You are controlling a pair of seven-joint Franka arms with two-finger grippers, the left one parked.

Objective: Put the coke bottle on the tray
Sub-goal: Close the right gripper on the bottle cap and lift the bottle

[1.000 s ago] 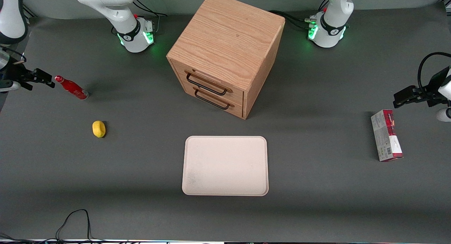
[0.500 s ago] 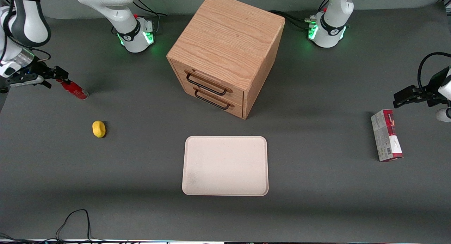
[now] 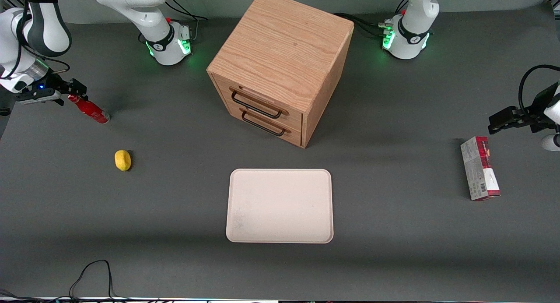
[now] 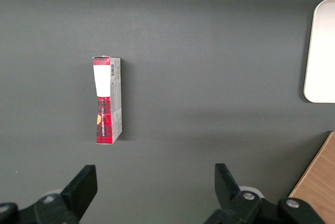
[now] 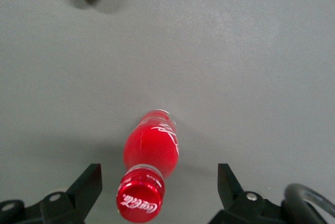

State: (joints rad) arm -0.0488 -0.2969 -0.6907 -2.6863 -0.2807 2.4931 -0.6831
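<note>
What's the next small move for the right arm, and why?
Probably lower the pincer straight down around the coke bottle, then close. In the wrist view its fingers are open and straddle the upright bottle's red cap, not touching it. The bottle stands on the table, far from the tray.

A robotics lab: arm bases (image 3: pixel 168 42) bolted to a grey-matted table (image 3: pixel 393 233).

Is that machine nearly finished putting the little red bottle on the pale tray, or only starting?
Only starting. Nothing looks done: the flat cream rectangular tray holds nothing, and the small slim red coke bottle stands on the grey table toward the working arm's end. In hand: the pincer is above the bottle's cap, fingers open either side of it, not gripping. Left: closing on it, lifting, carrying and setting down.
</note>
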